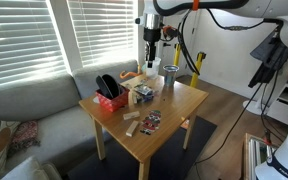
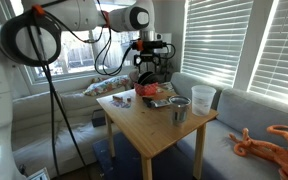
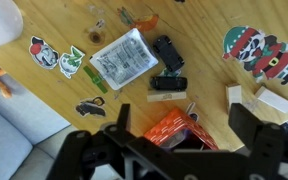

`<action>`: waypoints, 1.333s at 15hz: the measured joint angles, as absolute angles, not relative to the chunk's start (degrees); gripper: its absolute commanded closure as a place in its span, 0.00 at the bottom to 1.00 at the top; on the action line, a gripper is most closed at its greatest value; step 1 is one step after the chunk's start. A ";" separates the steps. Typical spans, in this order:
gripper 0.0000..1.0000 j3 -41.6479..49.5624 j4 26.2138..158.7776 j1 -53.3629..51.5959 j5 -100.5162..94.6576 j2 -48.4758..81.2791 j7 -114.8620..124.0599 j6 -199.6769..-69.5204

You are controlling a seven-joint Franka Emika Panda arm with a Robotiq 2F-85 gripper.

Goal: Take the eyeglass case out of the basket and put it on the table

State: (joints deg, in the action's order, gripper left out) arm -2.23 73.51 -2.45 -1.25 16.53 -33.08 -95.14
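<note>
The red basket (image 1: 112, 100) stands near one corner of the light-wood table (image 1: 174, 112). The black eyeglass case (image 1: 106, 84) sticks up out of it at a tilt. My gripper (image 1: 151, 48) hangs open and empty, high above the table. In the wrist view the basket (image 3: 156, 124) lies between and below my two spread fingers (image 3: 182, 113). A dark shape inside the basket (image 3: 192, 136), likely the case, is mostly hidden by my gripper body. The basket (image 2: 150, 93) also shows under the gripper (image 2: 149, 62) in an exterior view.
A clear bag (image 3: 124, 58), black small items (image 3: 167, 50), wooden blocks (image 3: 168, 97) and stickers (image 3: 254, 50) lie on the tabletop. A silver cup (image 2: 180, 108) and a white bucket (image 2: 203, 97) stand near the far edge. A grey sofa (image 1: 34, 110) borders the table.
</note>
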 measured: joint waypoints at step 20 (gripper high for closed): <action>0.34 -2.25 45.49 -5.72 7.04 42.43 5.49 -101.17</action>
